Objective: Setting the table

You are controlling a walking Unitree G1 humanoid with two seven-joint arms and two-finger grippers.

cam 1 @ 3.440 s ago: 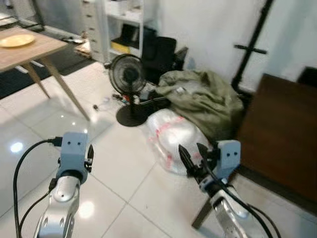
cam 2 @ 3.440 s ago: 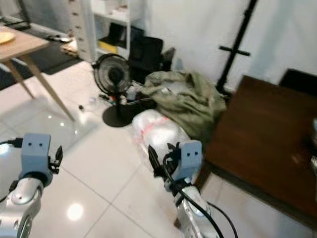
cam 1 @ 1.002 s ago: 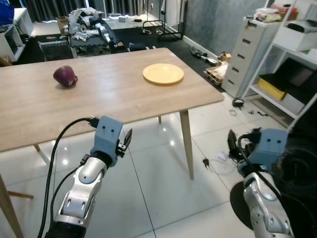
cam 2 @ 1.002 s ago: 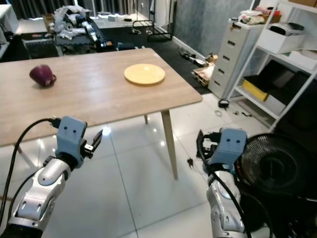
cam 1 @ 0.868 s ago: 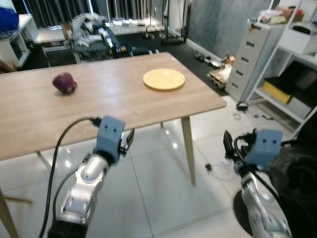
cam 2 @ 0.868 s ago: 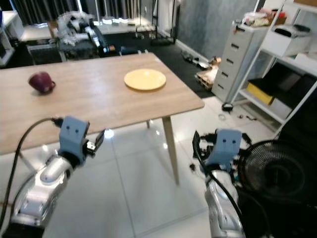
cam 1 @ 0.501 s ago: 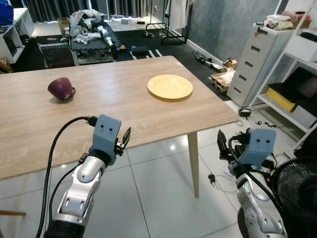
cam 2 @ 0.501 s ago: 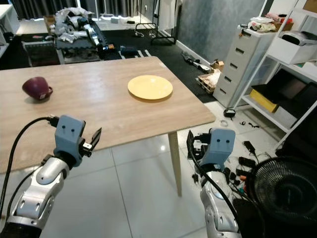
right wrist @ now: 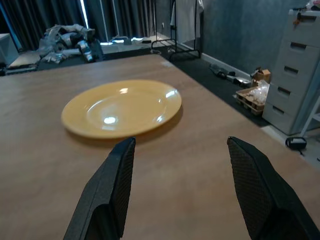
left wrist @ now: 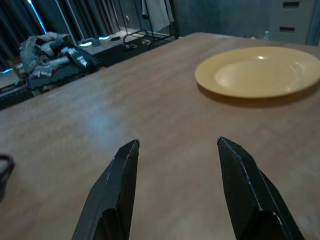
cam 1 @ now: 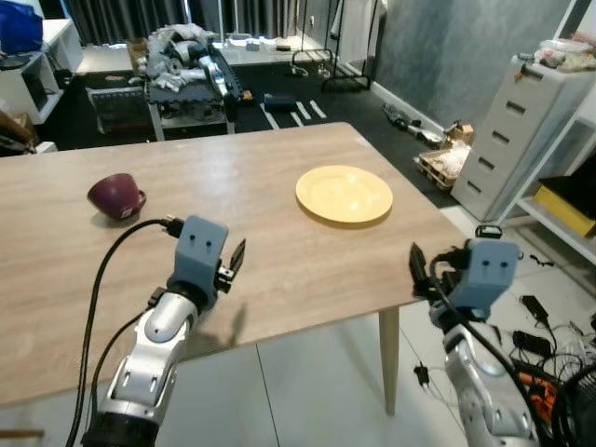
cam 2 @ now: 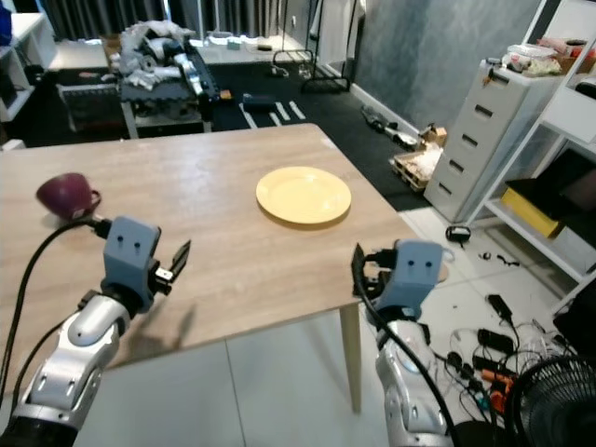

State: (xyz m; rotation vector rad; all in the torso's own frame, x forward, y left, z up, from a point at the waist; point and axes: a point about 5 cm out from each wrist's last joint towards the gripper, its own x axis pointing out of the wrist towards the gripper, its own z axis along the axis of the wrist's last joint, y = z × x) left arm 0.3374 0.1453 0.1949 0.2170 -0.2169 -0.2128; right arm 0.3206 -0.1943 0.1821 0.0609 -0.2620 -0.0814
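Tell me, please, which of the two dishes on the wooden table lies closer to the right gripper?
The yellow plate. It lies toward the table's right end, just ahead of the right gripper, whereas the dark purple cup sits far across on the left side.

Head views bright & fairly sharp, even indoor light. Soft shadow on wooden table (cam 1: 279, 270) under left arm, near front edge. Pale sheen across table top twd far edge. Wrist views dimmer, bluish. Yellow plate (right wrist: 121, 107) shows small glare spots; slightly soft in left wrist view. Black fingers (left wrist: 112, 192) up close, fairly sharp. Room behind table dark, w/ bright window glare at back.
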